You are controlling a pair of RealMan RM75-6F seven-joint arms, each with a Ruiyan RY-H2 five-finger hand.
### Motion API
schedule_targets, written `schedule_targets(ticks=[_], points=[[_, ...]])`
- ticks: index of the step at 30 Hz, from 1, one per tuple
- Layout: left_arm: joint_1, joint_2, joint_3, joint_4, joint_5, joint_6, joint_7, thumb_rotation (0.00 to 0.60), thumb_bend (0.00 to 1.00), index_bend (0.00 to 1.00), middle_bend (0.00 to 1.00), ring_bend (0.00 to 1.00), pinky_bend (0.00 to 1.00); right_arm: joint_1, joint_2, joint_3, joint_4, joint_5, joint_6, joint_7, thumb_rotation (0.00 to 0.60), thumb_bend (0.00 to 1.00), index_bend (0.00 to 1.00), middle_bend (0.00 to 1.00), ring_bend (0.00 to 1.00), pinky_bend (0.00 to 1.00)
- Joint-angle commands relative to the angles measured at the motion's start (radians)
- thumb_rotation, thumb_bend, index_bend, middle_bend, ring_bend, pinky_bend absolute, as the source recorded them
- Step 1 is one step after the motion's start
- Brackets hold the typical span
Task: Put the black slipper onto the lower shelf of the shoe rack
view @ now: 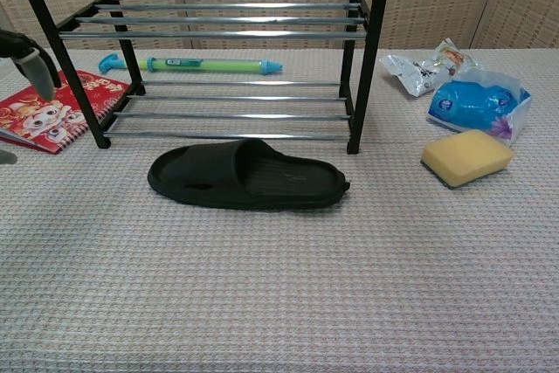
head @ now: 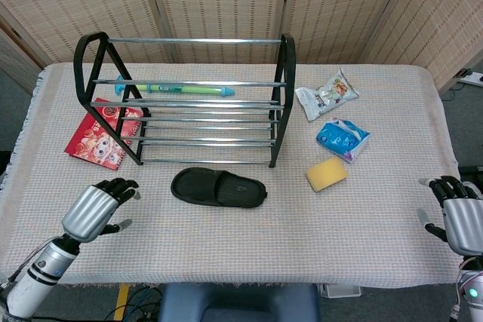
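Observation:
The black slipper [head: 219, 187] [view: 246, 176] lies flat on the table just in front of the black shoe rack [head: 183, 100] [view: 218, 28], toe to the left. The rack's lower shelf [view: 231, 115] of metal bars holds nothing. My left hand [head: 96, 209] hovers over the table left of the slipper, open and empty, a hand's width from it; only its fingertips [view: 26, 58] show at the left edge of the chest view. My right hand [head: 460, 220] stays at the table's right front corner, open and empty.
A red booklet [head: 102, 133] lies left of the rack, and a green-blue tube [head: 181, 89] lies behind it. Right of the rack are a yellow sponge [head: 326, 174], a blue packet [head: 343, 139] and a white snack bag [head: 327, 93].

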Motion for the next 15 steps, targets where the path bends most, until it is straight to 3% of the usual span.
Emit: schedule_targets(ticks=[1,9,15], points=[[-0.081,-0.018,0.006,-0.010,0.044,-0.083,-0.034,0.600,0.17,0.43,0.36,0.35,0.56,0.000,0.005,0.001,-0.005,0.001,0.001,-0.006,0.600,0.31,0.26,0.34,0.24,0.34],[-0.229,-0.119,-0.008,0.005,0.045,-0.255,-0.025,0.600,0.17,0.37,0.35,0.35,0.55,-0.002,0.009,0.000,-0.012,0.007,-0.002,-0.013,0.600,0.31,0.26,0.34,0.24,0.34],[-0.316,-0.206,-0.038,0.039,-0.084,-0.434,0.062,0.600,0.17,0.33,0.30,0.33,0.55,-0.010,0.011,-0.001,-0.012,0.014,0.004,-0.010,0.600,0.31,0.26,0.34,0.24,0.34]])
